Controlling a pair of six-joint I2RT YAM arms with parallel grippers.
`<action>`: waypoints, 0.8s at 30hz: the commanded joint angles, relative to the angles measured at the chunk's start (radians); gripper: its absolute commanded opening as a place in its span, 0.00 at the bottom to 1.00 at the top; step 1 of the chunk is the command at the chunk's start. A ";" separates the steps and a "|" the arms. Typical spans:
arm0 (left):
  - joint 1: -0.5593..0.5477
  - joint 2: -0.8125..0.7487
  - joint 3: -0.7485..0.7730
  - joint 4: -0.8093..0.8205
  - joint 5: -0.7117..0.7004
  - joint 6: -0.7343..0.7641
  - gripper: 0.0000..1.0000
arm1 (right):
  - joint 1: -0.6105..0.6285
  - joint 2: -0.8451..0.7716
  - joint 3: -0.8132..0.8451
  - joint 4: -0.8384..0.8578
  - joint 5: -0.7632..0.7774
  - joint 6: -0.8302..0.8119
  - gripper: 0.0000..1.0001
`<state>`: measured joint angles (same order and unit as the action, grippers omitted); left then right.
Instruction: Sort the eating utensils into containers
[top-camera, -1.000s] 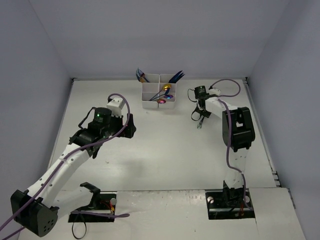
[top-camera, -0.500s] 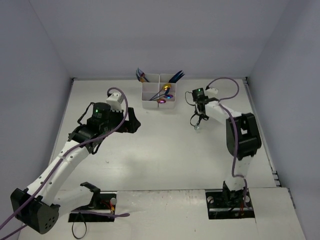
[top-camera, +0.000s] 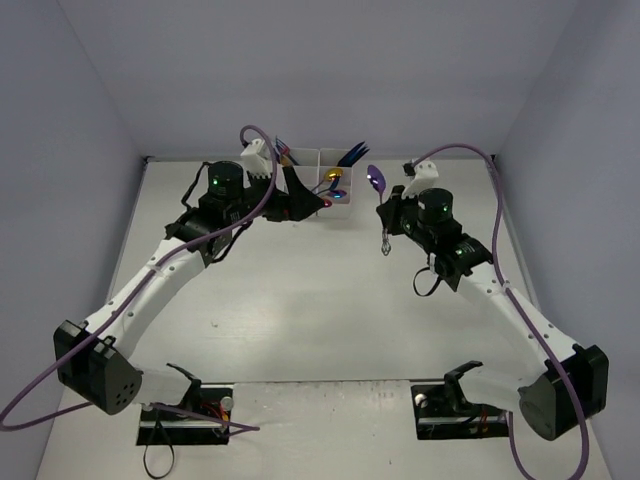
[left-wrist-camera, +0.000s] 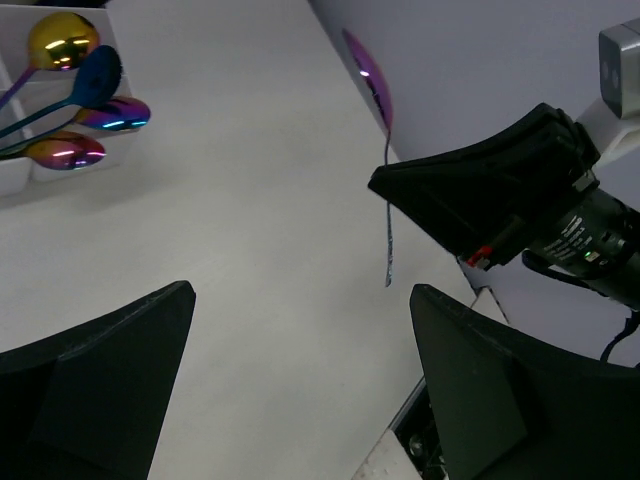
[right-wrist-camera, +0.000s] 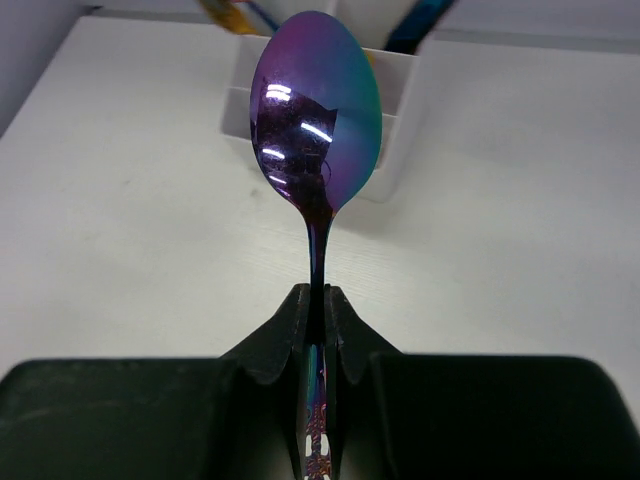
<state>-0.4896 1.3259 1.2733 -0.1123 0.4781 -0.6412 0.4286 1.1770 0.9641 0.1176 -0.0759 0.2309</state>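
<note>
Right of centre in the top view, an iridescent purple spoon (top-camera: 376, 181) is held upright, bowl up, its handle pinched in the closed right gripper (top-camera: 387, 214) above the white table (top-camera: 330, 300). At upper centre, the left gripper (top-camera: 298, 197) is spread wide by the containers (top-camera: 308, 160) near the pale back wall (top-camera: 320, 70), where gold, blue and rainbow utensils (left-wrist-camera: 110, 113) are stood.

Purple spoon (right-wrist-camera: 316, 110) is gleaming as polished metal, iridescent violet running to teal, mirror-smooth and throwing back reflections. Right gripper (right-wrist-camera: 316, 295) is showing matt black plastic. Containers (right-wrist-camera: 398, 135) are reading as smooth white plastic, faintly glossy. Gold spoon (left-wrist-camera: 62, 40), blue spoon (left-wrist-camera: 100, 72) and rainbow spoon (left-wrist-camera: 112, 113) are shining as glossy metal. Table (top-camera: 330, 300) is looking matt white.
</note>
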 joint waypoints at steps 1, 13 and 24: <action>-0.069 0.045 0.124 0.150 0.059 -0.068 0.87 | 0.033 -0.048 -0.005 0.111 -0.201 -0.079 0.00; -0.118 0.122 0.135 0.201 -0.001 -0.168 0.82 | 0.106 -0.088 0.001 0.126 -0.242 -0.065 0.00; -0.118 0.142 0.160 0.211 -0.044 -0.248 0.48 | 0.163 -0.095 -0.006 0.129 -0.204 -0.067 0.00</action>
<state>-0.6014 1.4785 1.3710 0.0043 0.4446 -0.8403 0.5783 1.1141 0.9524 0.1399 -0.2890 0.1768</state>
